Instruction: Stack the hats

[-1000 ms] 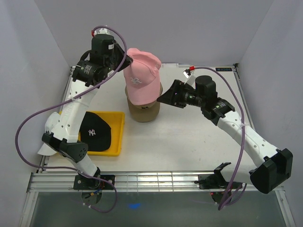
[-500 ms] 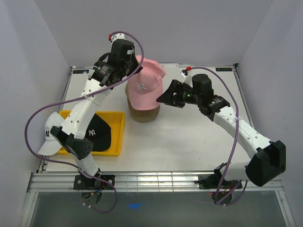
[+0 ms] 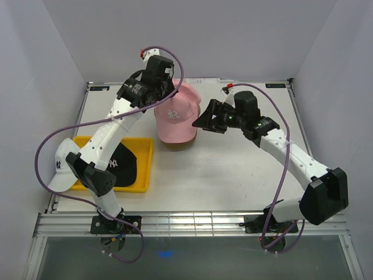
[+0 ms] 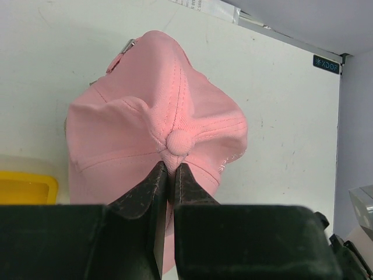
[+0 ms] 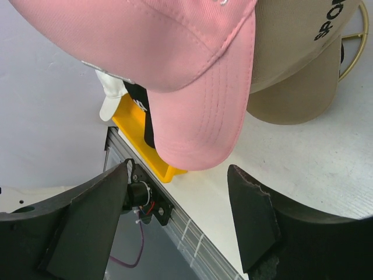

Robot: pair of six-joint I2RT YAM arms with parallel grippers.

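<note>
2 arms on 1 hat. left gripper [image 4: 169,175] is pinched narrow on the pink cap [image 3: 175,114], at the crown just under the top button. the cap sits over the tan cap [image 3: 178,142], nearly seated i'd say. right gripper [image 3: 203,118] is wide, holding nothing, at the cap's 3 o'clock, with the brim pointing between its fingers. long axis roughly 10 to 4. left arm owns the drop. table [image 3: 233,169] is flat. black cap [image 3: 119,163] in yellow tray [image 3: 145,169] at 8 o'clock, white cap [image 3: 61,172] right beside it.

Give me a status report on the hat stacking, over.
Left gripper shut on pink cap, atop tan cap. Right gripper open at its brim. Black cap in yellow tray, white cap beside it. Nothing blocking.
</note>
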